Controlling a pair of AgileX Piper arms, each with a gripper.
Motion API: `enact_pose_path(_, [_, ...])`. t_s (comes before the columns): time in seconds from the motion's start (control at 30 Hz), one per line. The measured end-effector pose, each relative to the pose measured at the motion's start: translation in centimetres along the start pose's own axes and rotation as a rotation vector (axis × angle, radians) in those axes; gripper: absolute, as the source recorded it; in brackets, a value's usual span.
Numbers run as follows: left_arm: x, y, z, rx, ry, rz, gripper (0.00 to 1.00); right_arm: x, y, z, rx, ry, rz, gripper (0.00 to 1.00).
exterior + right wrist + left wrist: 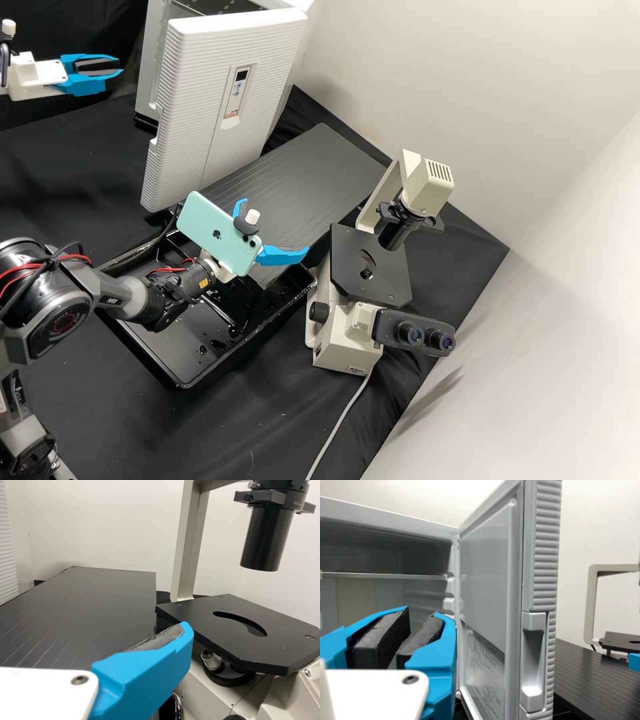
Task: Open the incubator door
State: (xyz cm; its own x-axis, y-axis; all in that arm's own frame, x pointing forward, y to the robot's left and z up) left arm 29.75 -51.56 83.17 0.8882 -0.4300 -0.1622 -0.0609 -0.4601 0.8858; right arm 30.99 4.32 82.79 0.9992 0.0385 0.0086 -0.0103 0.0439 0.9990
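The white incubator [152, 73] stands with its ribbed door [193, 113] swung wide open. In the left wrist view the inside of the door [487, 580], its recessed handle [533, 662] and the incubator's interior [362, 592] show. My left gripper [121, 65] is left of the door, clear of it, empty and slightly open. From its wrist, the left gripper [421, 614] has a narrow gap between its dark pads, in front of the interior. My right gripper [275, 227], wide open and empty, is near the microscope; one blue finger [150, 672] shows in the right wrist view.
A phone [217, 233] is mounted on the right arm. Under that arm lies a black tray [180, 383]; a dark ridged board [320, 167] extends behind it. A microscope [367, 267] stands to the right, its cable running toward the front. Walls rise behind and at right.
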Motion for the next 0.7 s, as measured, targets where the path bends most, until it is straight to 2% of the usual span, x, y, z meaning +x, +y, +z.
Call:
enact_pose_path(0.13, [2.3, -0.3, -0.7, 0.022, -0.045, -0.043, 0.00, 0.0, 0.0, 0.0, 0.000, 0.000, 0.000, 1.00])
enact_pose_path(0.33, [5.1, -0.6, -2.1, 0.026, -0.040, -0.086, 0.00, 0.0, 0.0, 0.0, 0.000, 0.000, 0.000, 1.00])
enact_pose_path(0.5, [6.8, -0.1, -2.7, 0.025, -0.047, -0.077, 0.00, 0.0, 0.0, 0.0, 0.000, 0.000, 0.000, 1.00])
enact_pose_path(0.57, [7.1, 0.0, -2.8, 0.017, -0.049, -0.073, 0.00, 0.0, 0.0, 0.0, 0.000, 0.000, 0.000, 1.00])
enact_pose_path(0.7, [7.4, 0.3, -2.4, 0.027, -0.087, -0.082, 0.00, 0.0, 0.0, 0.0, 0.000, 0.000, 0.000, 1.00])
